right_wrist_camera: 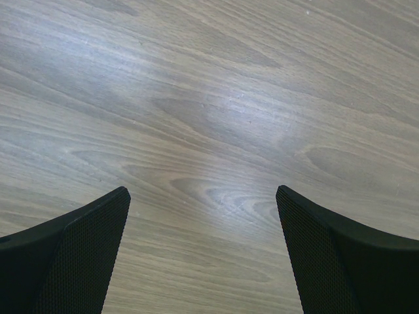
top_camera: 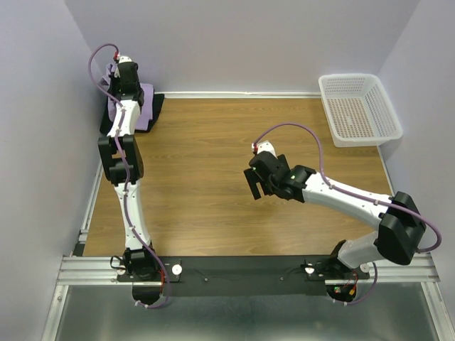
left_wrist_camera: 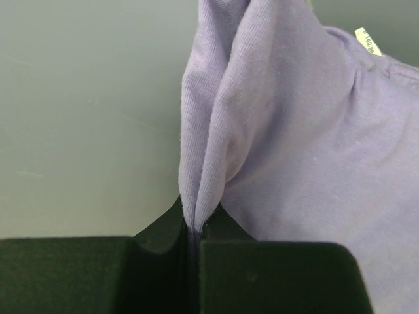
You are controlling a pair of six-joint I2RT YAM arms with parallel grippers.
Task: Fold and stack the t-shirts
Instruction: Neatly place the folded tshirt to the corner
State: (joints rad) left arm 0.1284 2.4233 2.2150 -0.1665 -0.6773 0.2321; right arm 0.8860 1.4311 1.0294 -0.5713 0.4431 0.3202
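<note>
Brown wood-grain laminate tabletop [top_camera: 213, 163], boards running left to right. Close in the right wrist view, the grain [right_wrist_camera: 216, 98] shows pale streaks and darker knots.

White perforated plastic basket [top_camera: 357, 114], rectangular, at the far right corner of the top, slightly skewed, close to the right wall.

Plain pale lavender-grey walls [top_camera: 242, 42] enclose the table at back and on both sides. A thin white strip [top_camera: 234, 94] runs along the far edge.

Silver slotted aluminium rail [top_camera: 92, 266] spans the near edge, with a flat black plate [top_camera: 242, 273] on it. A dull grey metal sheet [top_camera: 234, 316] lies below.
</note>
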